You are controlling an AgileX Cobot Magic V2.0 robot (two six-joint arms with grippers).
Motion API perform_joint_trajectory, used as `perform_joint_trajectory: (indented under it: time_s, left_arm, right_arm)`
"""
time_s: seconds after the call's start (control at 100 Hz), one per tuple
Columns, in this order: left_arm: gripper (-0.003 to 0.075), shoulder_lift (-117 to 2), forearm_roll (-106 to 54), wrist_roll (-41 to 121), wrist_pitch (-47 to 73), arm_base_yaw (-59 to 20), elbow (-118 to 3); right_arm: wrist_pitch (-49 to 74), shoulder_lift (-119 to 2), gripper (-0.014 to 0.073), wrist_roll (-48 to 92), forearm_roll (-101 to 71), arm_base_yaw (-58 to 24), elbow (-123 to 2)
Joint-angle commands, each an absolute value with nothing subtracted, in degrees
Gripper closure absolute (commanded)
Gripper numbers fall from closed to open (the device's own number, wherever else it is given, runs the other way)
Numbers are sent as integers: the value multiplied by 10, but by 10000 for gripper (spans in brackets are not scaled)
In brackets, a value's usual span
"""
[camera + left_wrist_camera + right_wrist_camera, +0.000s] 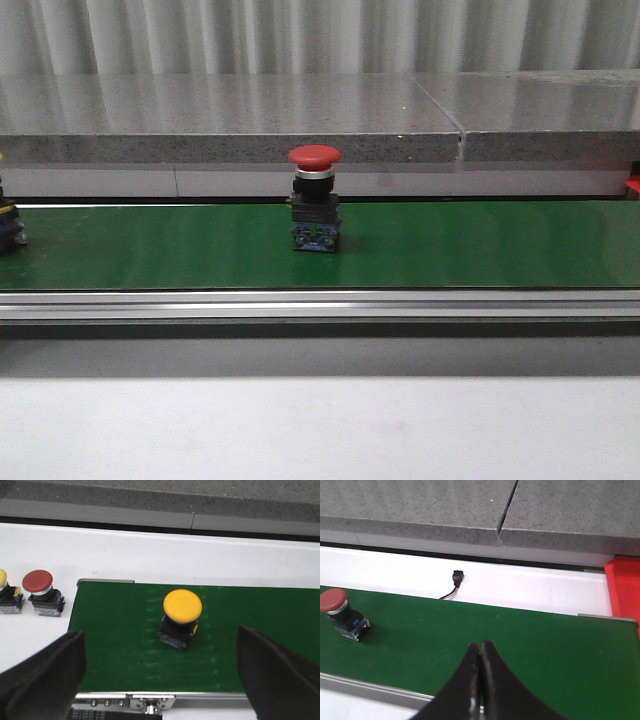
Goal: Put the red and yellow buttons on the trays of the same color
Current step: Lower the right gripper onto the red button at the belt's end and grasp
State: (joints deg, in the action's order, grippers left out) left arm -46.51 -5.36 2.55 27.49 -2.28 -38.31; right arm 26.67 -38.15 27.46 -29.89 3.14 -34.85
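Note:
A red button (315, 200) stands upright at the middle of the green belt (480, 245); the right wrist view shows it (340, 612) well off to one side of my right gripper (481, 647), which is shut on nothing above the belt. A corner of the red tray (624, 590) lies past the belt's end. In the left wrist view a yellow button (182, 615) sits on the belt, ahead of my left gripper (160, 675), whose fingers (45, 675) stand wide apart and hold nothing. The yellow tray is out of view. Neither gripper shows in the front view.
Beside the belt's end, on the white surface, stand another red button (42, 592) and a yellow-capped one (5, 597) cut by the frame edge. A grey stone ledge (300, 125) runs behind the belt. A small black connector (457, 576) lies on the white strip.

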Motion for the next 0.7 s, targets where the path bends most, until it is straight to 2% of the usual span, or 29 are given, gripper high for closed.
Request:
perform_joint_trajectory:
  time_s: [0.0, 0.1, 0.2, 0.34, 0.52, 0.69]
  left_arm:
    - [125, -410, -56, 25, 223, -27, -359]
    - [156, -351, -56, 25, 228, -27, -317]
    - [240, -297, -56, 25, 240, -27, -285]
    - [436, -240, -56, 25, 258, -27, -263]
    - [737, -214, -56, 25, 258, -27, -255]
    - [741, -214, -56, 25, 258, -27, -255]
  right_arm:
    - [233, -378, 662, 278, -309, 32, -363]
    - [233, -378, 662, 278, -309, 32, -363]
    - [233, -378, 662, 278, -309, 32, -363]
    - [233, -378, 662, 278, -309, 32, -363]
    - [233, -378, 662, 278, -309, 32, -363]
    - [233, -378, 662, 278, -309, 32, -363]
